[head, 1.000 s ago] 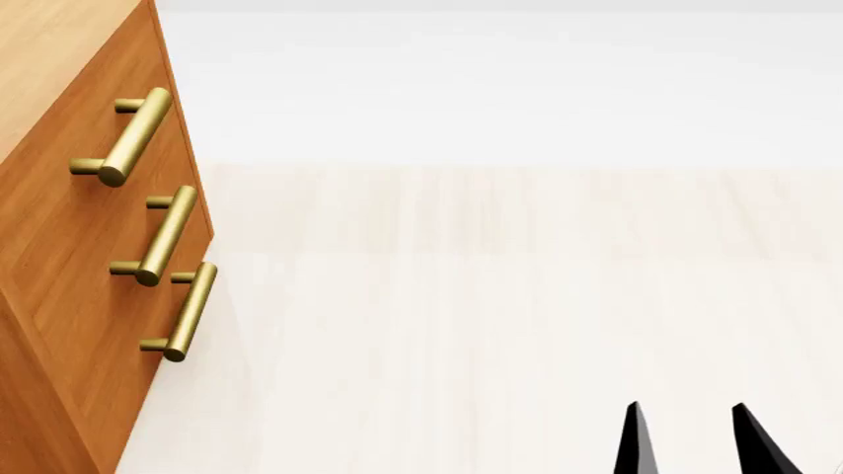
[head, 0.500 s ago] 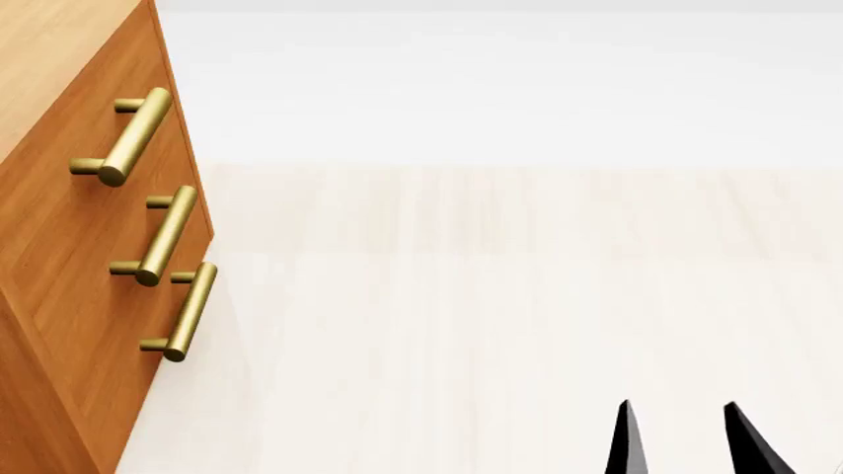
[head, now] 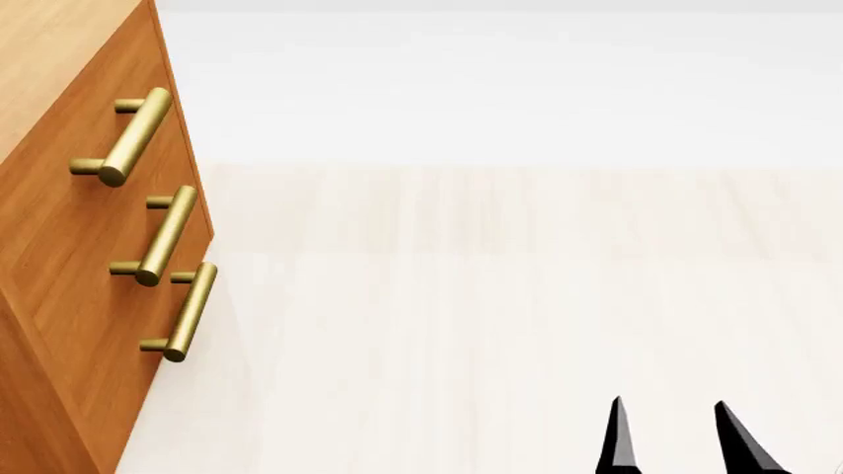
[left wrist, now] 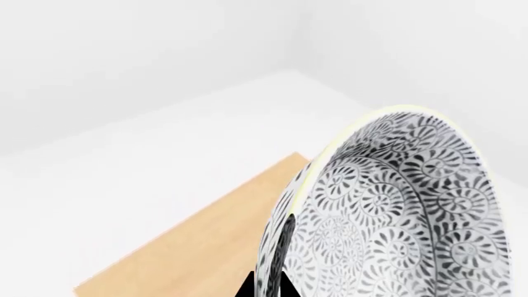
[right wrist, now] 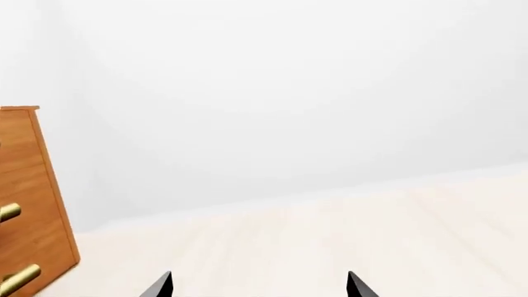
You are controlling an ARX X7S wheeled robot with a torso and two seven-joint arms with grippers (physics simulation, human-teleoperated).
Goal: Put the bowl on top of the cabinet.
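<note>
1. Two grippers are in play, and only one carries anything — the left gripper [left wrist: 266, 289] is clamped on the bowl [left wrist: 404, 216], its dark fingertips pinching the bowl's wall near the pale rim, one on the inside and one on the outside.
2. The bowl is tilted steeply on its side in the left wrist view, so its grey-and-white floral inside faces the camera.
3. The bowl is held up in the air above the cabinet [head: 79, 247]; the cabinet's flat light-wood top [left wrist: 198, 247] shows beneath and behind it, and the bowl does not rest on it.
4. In the head view neither the bowl nor the left gripper shows; the cabinet stands at the view's left edge, its orange-brown drawer front carrying three brass handles [head: 169, 235] one below another.
5. The right gripper [head: 672, 439] is empty, its two black fingertips spread apart with open floor between them.
6. It hangs over the pale wooden floor [head: 527, 326], well apart from the cabinet — off to the side the drawers face.
7. From the right wrist view the cabinet's corner and two handles appear beside a white wall [right wrist: 289, 93].
</note>
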